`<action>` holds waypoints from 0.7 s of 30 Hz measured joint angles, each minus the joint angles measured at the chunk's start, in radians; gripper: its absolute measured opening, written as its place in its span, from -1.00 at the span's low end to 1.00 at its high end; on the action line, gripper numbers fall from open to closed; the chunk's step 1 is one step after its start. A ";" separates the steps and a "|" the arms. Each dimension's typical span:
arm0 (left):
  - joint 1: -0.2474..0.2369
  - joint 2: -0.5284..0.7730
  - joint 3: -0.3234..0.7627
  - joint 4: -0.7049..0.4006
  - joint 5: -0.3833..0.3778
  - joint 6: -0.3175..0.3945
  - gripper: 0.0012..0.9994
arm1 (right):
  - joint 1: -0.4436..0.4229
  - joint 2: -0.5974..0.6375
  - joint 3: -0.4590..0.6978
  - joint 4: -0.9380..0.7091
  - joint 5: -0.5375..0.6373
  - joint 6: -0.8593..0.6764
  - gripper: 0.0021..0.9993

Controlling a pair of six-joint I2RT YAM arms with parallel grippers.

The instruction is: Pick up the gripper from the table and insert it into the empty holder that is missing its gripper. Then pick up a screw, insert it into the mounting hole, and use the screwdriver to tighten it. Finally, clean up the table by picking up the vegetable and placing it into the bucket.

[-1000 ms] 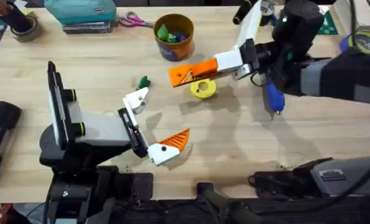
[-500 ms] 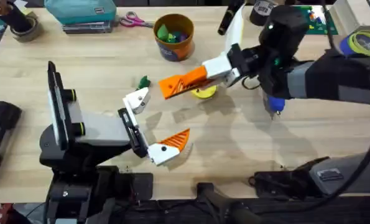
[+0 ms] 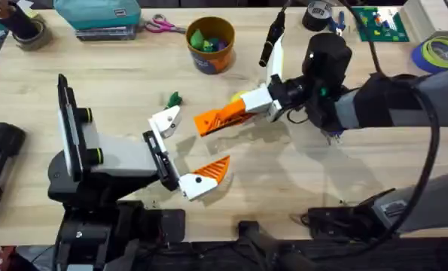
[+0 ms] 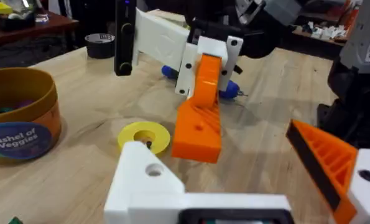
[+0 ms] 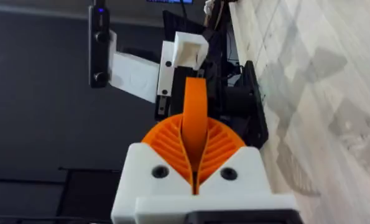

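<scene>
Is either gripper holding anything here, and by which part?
The right gripper clamps the small loose orange ribbed plastic wedge by one end between its orange pads, the rest jutting forward. The left gripper is open, holding nothing.

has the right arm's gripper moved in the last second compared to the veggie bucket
Yes. In the overhead view the right gripper, shut on the orange wedge, has moved down the picture, ending below the bucket, which stays put.

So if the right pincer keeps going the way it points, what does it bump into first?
Most likely the holder, the left pincer's white finger with no orange tip. The right pincer, shut on the orange wedge, aims straight at it across a small gap in the overhead view. Height is hard to judge, so it might pass just above.
</scene>
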 joint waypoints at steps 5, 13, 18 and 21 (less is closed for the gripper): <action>0.000 0.000 0.000 0.000 0.000 0.000 0.97 | 0.015 0.005 0.000 0.091 0.005 0.027 -0.99; 0.000 0.000 0.000 0.000 0.000 0.000 0.97 | 0.017 0.046 0.000 0.280 0.010 0.139 -0.99; 0.000 0.000 0.000 0.000 0.000 0.000 0.97 | 0.029 0.076 0.000 0.381 0.017 0.220 -0.99; 0.000 0.000 0.000 0.000 0.000 0.000 0.97 | 0.042 0.083 0.000 0.383 0.026 0.247 -0.99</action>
